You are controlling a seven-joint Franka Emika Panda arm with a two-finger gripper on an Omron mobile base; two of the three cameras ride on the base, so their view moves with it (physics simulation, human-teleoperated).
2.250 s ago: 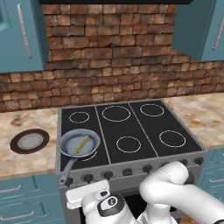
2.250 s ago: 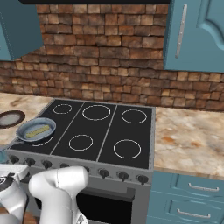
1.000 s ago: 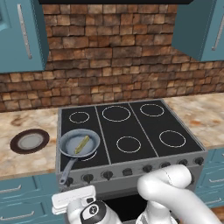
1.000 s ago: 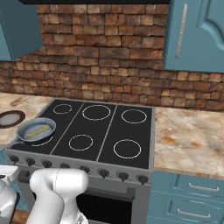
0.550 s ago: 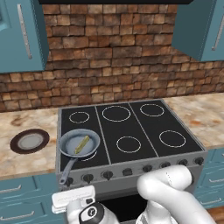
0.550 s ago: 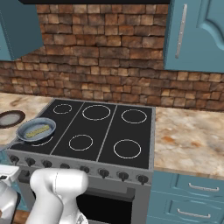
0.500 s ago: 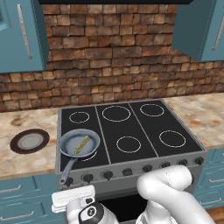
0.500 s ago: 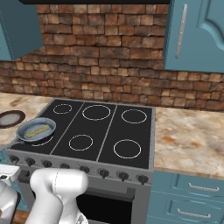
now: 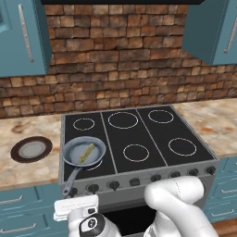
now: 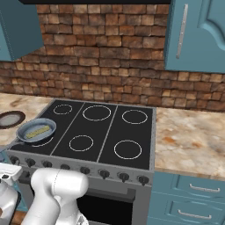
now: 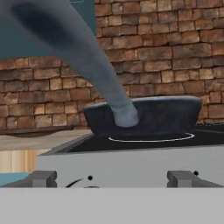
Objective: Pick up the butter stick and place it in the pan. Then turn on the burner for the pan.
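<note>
Butter stick (image 9: 86, 153) already lies in the pan (image 9: 84, 151) on the near-left burner (image 11: 151, 138). My gripper (image 9: 76, 207), jaws spread and empty, has dropped below the stove's front edge, so I'm now lining up on the knobs (image 11: 43, 178).

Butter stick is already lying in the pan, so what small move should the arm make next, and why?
Probably ease the open tool forward to the front-left knob and grip it. The butter stick lies inside the pan, which sits on the front-left burner, so only switching on remains. The hand view looks level at the stove's front edge with two knobs just ahead, and the tool holds nothing.
</note>
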